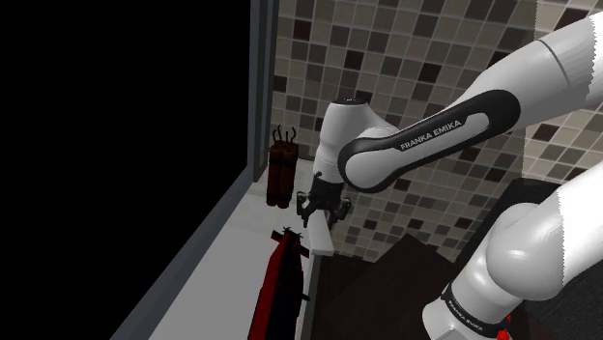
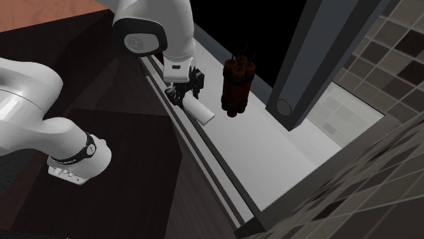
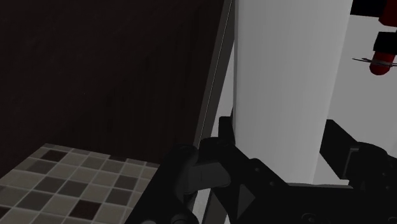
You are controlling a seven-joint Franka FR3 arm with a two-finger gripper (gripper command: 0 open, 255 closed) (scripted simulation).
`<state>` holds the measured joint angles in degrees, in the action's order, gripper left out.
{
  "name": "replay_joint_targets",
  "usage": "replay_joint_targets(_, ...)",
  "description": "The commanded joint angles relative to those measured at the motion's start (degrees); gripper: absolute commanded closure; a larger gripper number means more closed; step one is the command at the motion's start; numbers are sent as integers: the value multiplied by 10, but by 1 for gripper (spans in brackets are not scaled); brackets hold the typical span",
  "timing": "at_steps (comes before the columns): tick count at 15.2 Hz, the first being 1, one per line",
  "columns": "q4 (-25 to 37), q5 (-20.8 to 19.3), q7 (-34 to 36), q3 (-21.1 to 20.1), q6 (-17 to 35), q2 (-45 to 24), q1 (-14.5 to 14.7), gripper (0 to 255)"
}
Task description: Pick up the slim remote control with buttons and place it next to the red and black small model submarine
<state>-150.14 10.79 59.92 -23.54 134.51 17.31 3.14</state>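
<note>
**Item: slim remote control** (image 1: 321,240), drawn plain white, with no buttons to be made out. It is clasped at one end by the black gripper (image 1: 319,214) and hangs just above the grey ledge (image 1: 208,261), middle of the shoulder view. In the second exterior view the remote (image 2: 202,111) slants from the gripper (image 2: 187,98) toward lower right, so its long axis follows the fingers rather than lying flat.

**Gripper state:** clenched on the remote. In the wrist view the two fingers (image 3: 226,137) press on either side of the white slab (image 3: 286,76).

**Target: red and black model submarine** (image 1: 278,290), lower centre of the shoulder view, below and slightly left of the remote's free end. Its long axis runs along the ledge toward the bottom edge. In the wrist view a red part of it (image 3: 383,60) shows beyond the remote, off to one side.

**Governing relation (judgement):** the submarine lies very near the remote's lower end, so what remains is lowering and laying the remote alongside it.

**Obscured:**
- The submarine's lower half is cut off by the frame.
- Whether the remote's tip touches the submarine cannot be told.

**Also present:** a dark red bundle of sticks (image 1: 281,174) upright farther along the ledge.
</note>
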Motion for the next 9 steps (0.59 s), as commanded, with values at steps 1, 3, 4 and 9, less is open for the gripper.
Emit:
replay_joint_targets(1, 0, 0, 0, 0, 0, -1, 0, 255)
replay_joint_targets(3, 0, 0, 0, 0, 0, -1, 0, 255)
replay_joint_targets(4, 0, 0, 0, 0, 0, -1, 0, 0)
replay_joint_targets(9, 0, 0, 0, 0, 0, -1, 0, 0)
